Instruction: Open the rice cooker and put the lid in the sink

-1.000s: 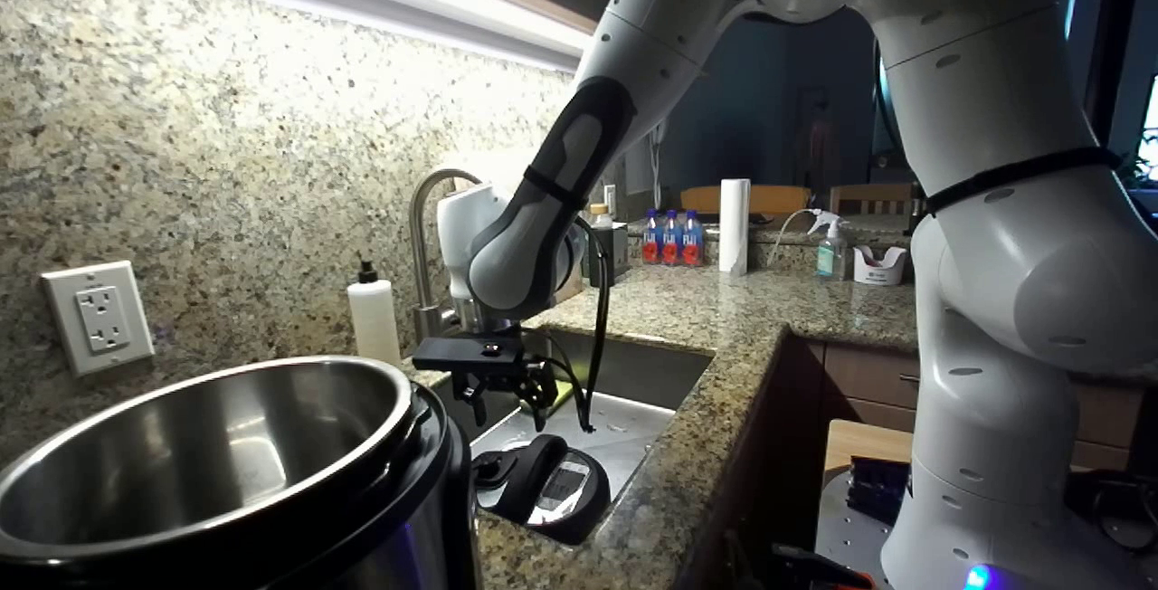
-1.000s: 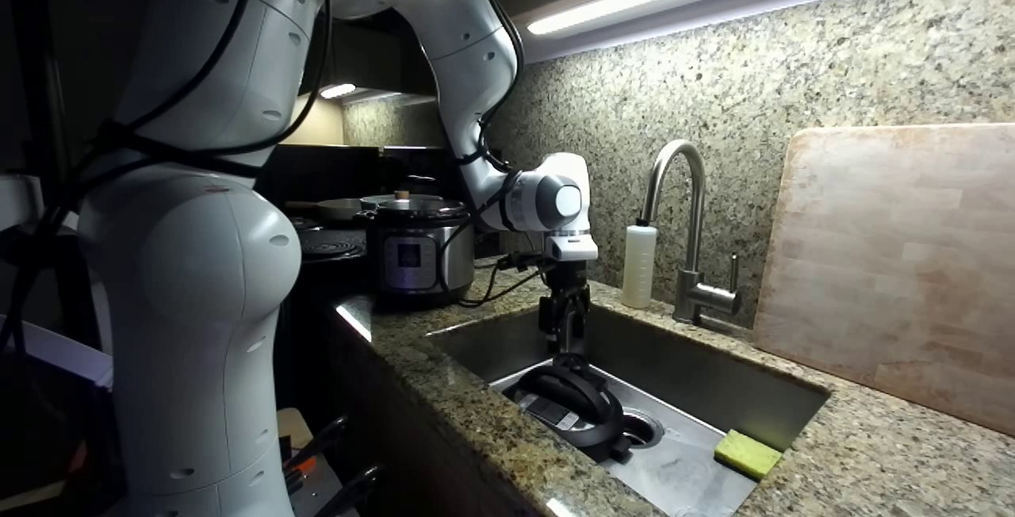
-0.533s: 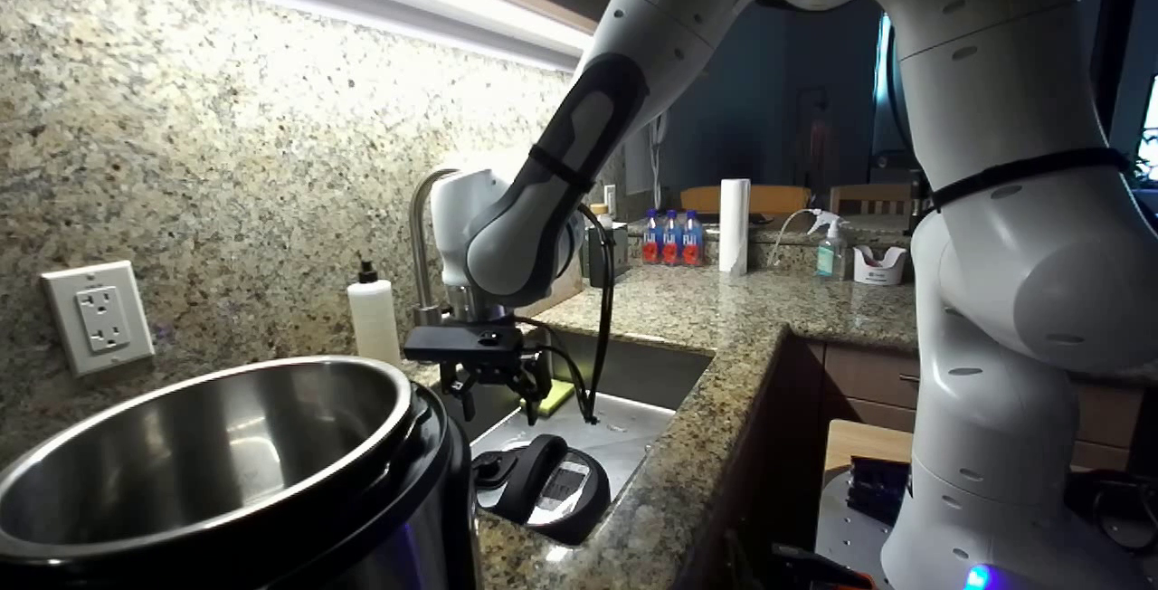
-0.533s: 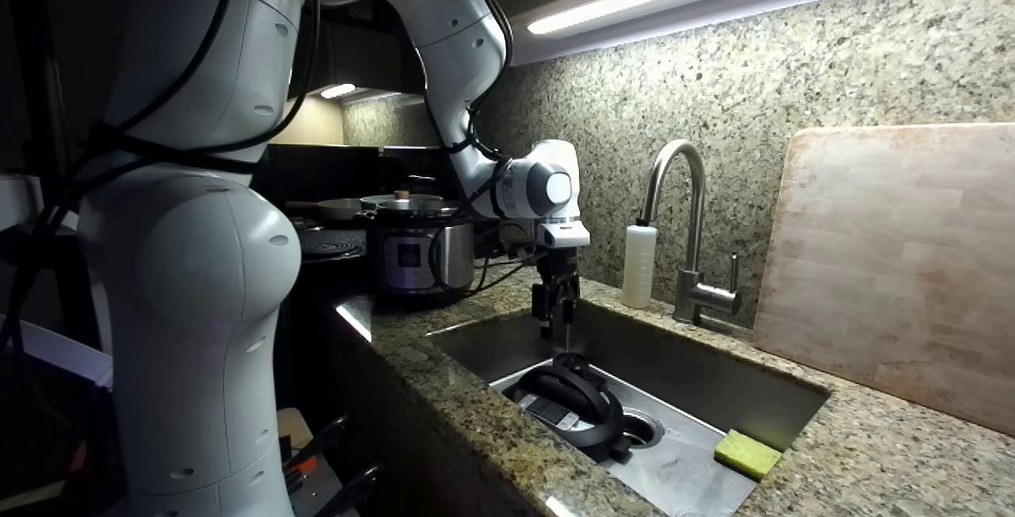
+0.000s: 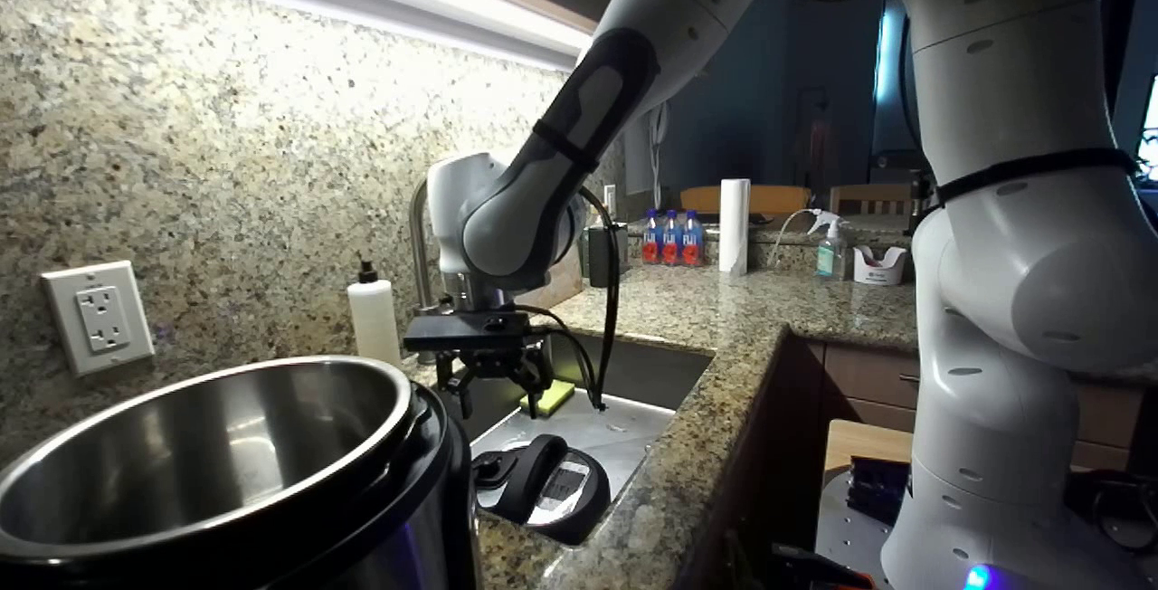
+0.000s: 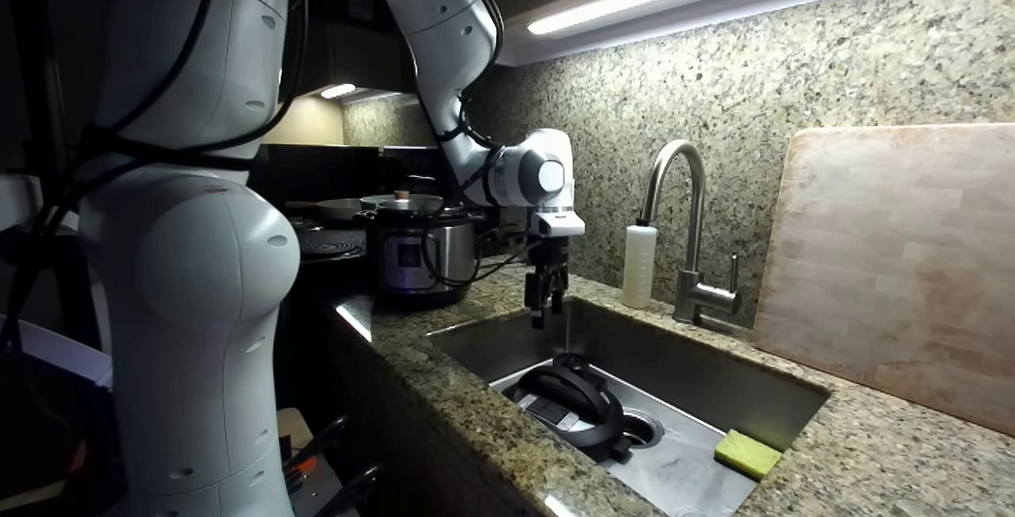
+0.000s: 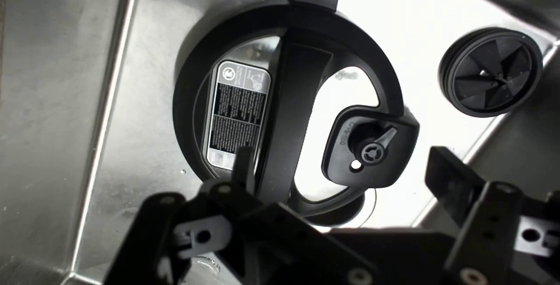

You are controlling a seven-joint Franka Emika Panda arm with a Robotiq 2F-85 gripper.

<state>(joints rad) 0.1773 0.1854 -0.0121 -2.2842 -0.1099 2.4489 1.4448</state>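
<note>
The black lid lies handle up on the floor of the steel sink. In an exterior view the lid partly covers the drain. It fills the middle of the wrist view, with its handle and steam valve facing up. My gripper is open and empty above the lid, apart from it. Its fingers are wide apart in the wrist view, and it hangs near sink rim height in an exterior view. The rice cooker stands open on the counter, also seen in an exterior view.
A black drain part lies in the sink corner beside the lid. A yellow sponge is at the sink's far end. The faucet, a soap bottle and a cutting board stand along the wall. Cables hang from the arm.
My gripper has risen away from the lid and shifted slightly toward the rice cooker. It stays open. The lid has not moved in the sink.
</note>
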